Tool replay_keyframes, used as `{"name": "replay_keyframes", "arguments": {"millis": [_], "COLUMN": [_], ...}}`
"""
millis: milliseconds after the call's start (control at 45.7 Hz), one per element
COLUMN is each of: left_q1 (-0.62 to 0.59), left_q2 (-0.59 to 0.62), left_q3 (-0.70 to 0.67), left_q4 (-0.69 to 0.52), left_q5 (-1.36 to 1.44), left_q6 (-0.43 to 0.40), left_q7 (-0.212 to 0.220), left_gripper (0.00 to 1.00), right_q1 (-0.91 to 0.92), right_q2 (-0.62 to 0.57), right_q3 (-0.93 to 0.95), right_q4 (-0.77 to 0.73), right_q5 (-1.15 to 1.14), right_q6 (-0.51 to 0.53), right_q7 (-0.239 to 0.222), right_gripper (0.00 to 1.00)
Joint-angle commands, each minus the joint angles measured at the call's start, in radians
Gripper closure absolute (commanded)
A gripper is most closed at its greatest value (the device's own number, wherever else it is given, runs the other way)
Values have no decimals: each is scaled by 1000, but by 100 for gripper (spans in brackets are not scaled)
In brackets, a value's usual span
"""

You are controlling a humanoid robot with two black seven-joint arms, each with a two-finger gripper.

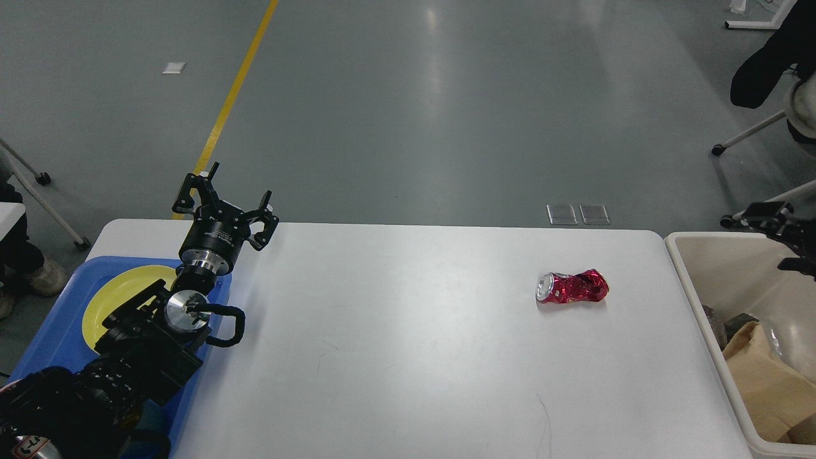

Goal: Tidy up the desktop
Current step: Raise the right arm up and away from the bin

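The white desktop (414, 344) holds a crushed red can (572, 287) lying on its side at the right. My left gripper (226, 196) is open and empty, raised over the desktop's far left corner, beside the blue tray (51, 338). My right gripper (781, 238) shows partly at the right edge, above the beige bin (698, 299); its fingers stand apart and hold nothing. A crumpled brown paper (765, 376) lies inside the bin.
A yellow plate (121, 287) lies in the blue tray, partly under my left arm. Other rubbish lies in the bin. A wheeled chair (758, 127) stands on the floor at the far right; a person's shoe (38, 277) is at the left.
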Motion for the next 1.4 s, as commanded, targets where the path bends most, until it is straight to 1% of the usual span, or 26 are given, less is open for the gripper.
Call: {"name": "replay_keyframes", "arguments": {"millis": [0, 131, 197, 241, 306, 372, 416, 569, 656, 700, 875, 919, 1072, 1225, 1378], "left_q1": [0, 0, 0, 0, 0, 0, 0, 0, 0, 0, 0, 0, 0, 0, 0], "left_q2": [0, 0, 0, 0, 0, 0, 0, 0, 0, 0, 0, 0, 0, 0, 0], "left_q3": [0, 0, 0, 0, 0, 0, 0, 0, 0, 0, 0, 0, 0, 0, 0], "left_q4": [0, 0, 0, 0, 0, 0, 0, 0, 0, 0, 0, 0, 0, 0, 0], "left_q5": [0, 0, 0, 0, 0, 0, 0, 0, 0, 0, 0, 0, 0, 0, 0], "left_q6": [0, 0, 0, 0, 0, 0, 0, 0, 0, 0, 0, 0, 0, 0, 0], "left_q7": [0, 1, 0, 0, 0, 0, 0, 0, 0, 0, 0, 0, 0, 0, 0], "left_gripper": [3, 3, 3, 3, 3, 3, 3, 3, 3, 3, 3, 3, 3, 3, 3], "right_q1": [95, 183, 203, 221, 238, 249, 263, 296, 303, 304, 352, 393, 528, 655, 749], "right_q2": [37, 141, 175, 206, 250, 292, 312, 370, 382, 384, 361, 342, 306, 281, 281], "right_q3": [5, 13, 19, 16, 10, 7, 8, 14, 17, 23, 62, 65, 56, 46, 34], "right_q4": [19, 25, 20, 23, 17, 11, 13, 23, 28, 28, 25, 23, 22, 30, 31], "right_q5": [1, 26, 81, 151, 224, 273, 285, 288, 288, 288, 287, 284, 242, 52, -77], "right_q6": [25, 40, 42, 43, 42, 34, 33, 28, 30, 30, 30, 30, 28, 42, 48], "right_q7": [-3, -10, -21, -55, -118, -167, -191, -245, -296, -319, -381, -391, -394, -395, -394], "right_gripper": [0, 0, 0, 0, 0, 0, 0, 0, 0, 0, 0, 0, 0, 0, 0]}}
